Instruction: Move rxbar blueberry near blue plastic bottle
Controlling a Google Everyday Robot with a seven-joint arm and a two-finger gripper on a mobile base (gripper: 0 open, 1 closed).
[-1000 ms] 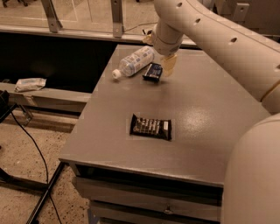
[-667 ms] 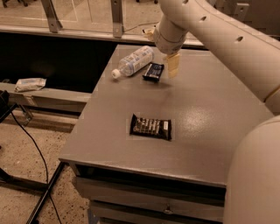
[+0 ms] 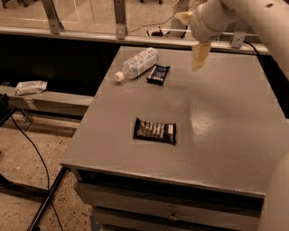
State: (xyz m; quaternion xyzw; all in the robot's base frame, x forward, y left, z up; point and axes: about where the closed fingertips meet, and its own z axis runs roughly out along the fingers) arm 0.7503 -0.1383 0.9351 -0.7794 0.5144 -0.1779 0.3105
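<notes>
Grey and faintly speckled, the bench (image 3: pixel 226 126) carries three things, and my pincer (image 3: pixel 199 54) hangs above its far right part, right of the bottle and the small bar, carrying nothing. It stands wide open. My pale arm (image 3: pixel 235 13) comes in from the upper right corner.

The rxbar blueberry (image 3: pixel 158 73) lies flat on the far part of the bench, a dark navy wrapper with crimped ends. It sits just to the right of the blue plastic bottle (image 3: pixel 137 63), with one end close against the bottle's body; I cannot tell whether they touch. The bottle lies on its side and slanted, its white cap pointing near and left, towards the bench's left edge, and its base pointing far and right.

Well apart from both, around the middle of the bench and nearer the front edge, a larger black-brown wrapped bar (image 3: pixel 155 131) with white print lies flat.

Off the bench to the left, a crumpled pale wrapper (image 3: pixel 30 86) rests on a low ledge, and a dark cable (image 3: pixel 31 144) runs over the speckled floor.
</notes>
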